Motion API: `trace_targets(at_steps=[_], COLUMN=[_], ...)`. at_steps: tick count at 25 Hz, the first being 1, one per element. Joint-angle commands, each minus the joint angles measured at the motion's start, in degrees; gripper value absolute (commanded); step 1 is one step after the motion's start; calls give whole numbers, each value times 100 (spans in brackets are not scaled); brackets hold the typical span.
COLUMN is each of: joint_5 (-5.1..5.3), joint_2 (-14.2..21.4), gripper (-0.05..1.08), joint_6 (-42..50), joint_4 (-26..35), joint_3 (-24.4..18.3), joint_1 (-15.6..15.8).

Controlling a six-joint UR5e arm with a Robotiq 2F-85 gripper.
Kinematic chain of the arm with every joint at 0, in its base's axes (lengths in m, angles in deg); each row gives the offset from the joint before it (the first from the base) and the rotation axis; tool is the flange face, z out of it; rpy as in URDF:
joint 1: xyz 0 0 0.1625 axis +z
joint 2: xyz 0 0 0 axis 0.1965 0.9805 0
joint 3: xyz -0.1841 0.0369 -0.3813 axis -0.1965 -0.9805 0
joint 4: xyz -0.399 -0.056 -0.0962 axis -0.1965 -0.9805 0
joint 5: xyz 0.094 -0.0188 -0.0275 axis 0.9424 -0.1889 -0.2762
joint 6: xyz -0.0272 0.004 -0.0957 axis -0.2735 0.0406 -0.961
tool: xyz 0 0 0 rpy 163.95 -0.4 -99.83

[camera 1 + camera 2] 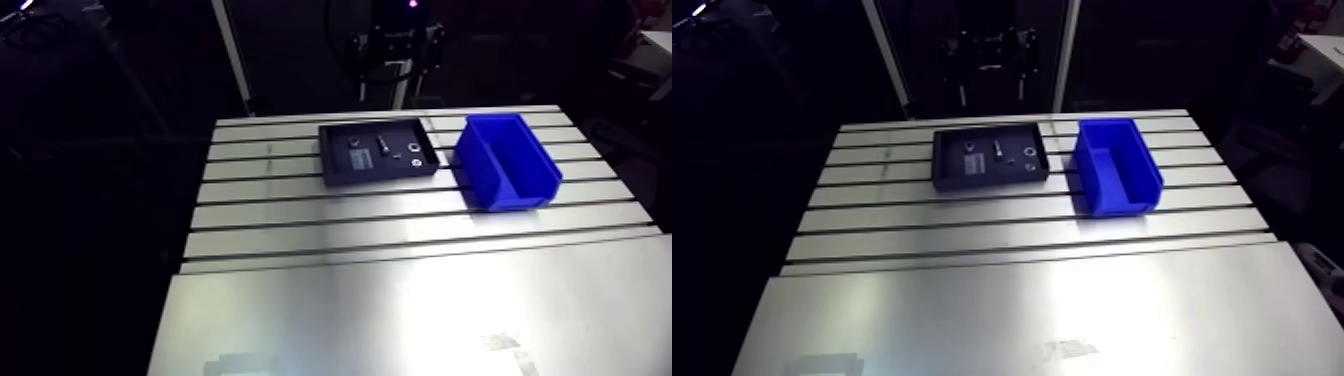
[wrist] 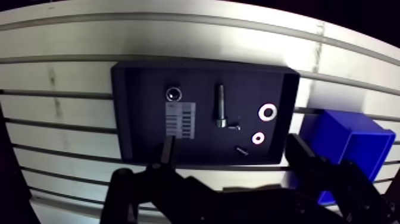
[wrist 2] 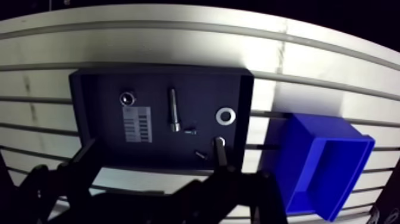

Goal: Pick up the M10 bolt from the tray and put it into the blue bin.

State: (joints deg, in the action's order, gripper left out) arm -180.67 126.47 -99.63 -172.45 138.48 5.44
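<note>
Your claw [image 2: 232,146] spread, empty, above near edge of tray [image 2: 121,107]. Bolt [image 2: 221,105] ahead, flat mid-tray, shank running away from claw (so claw should close across it, I judge). Bin [image 2: 351,143] just beside tray on worktop [image 2: 59,89], open side up: short carry, easy drop.

In the arm view, the parts in the tray [image 1: 330,170] are small, but the bolt can be told from the washers. In the wrist view, the print on the label [image 2: 180,119] cannot be read, and the blue bin [image 2: 351,146] is partly covered by one finger [image 2: 302,154] of the gripper [image 2: 231,146].
</note>
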Motion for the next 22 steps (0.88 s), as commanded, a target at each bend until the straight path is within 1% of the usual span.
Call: trace_targets(at_steps=[1, 5, 15, 22], joint_5=[-86, -77, -68, -60], joint_2=[-79, -158, -228, -246], gripper=[1, 1, 1, 1], joint_6=[-59, -103, -138, -138], joint_4=[-119, -119, -145, -365], joint_3=[36, 53, 132, 299], joint_1=[0, -18, -18, -35])
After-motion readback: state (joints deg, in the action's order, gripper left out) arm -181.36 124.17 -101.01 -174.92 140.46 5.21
